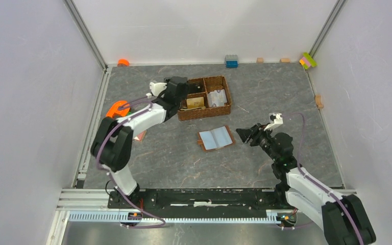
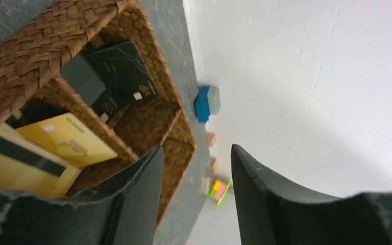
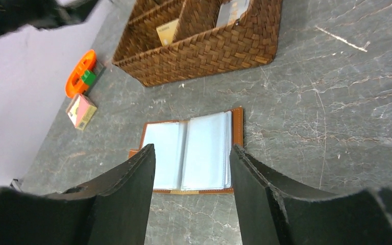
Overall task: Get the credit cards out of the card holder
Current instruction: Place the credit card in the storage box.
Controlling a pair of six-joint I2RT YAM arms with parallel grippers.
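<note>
Two arms, one basket, one card holder on the grey table (image 1: 265,97).

- Basket (image 1: 204,113): brown, woven, three compartments, far of centre.
- Left gripper (image 1: 185,91): hangs over the basket's far-left compartment. Jaws roughly half apart, nothing between them in the wrist view.
- Right gripper (image 1: 243,133): near right of centre, low over the table. Jaws also about half apart, holding nothing.
- Card holder (image 1: 216,138): lies open and flat, pale inside up, near of the basket. It sits just left of the right gripper's tips without touching them. In the right wrist view it shows between the two jaws. It is well apart from the left gripper.
- Credit cards, all in the basket:
  - two dark cards (image 2: 125,71) in the far-left compartment, directly under the left gripper
  - two yellow cards (image 2: 66,140) in the near-left compartment
  - pale cards (image 1: 217,97) in the right compartment, number not readable
- Small items: one orange piece (image 1: 117,108) and one small box (image 1: 140,136) at the left edge, and one blue block (image 1: 231,62) at the far wall.
</note>
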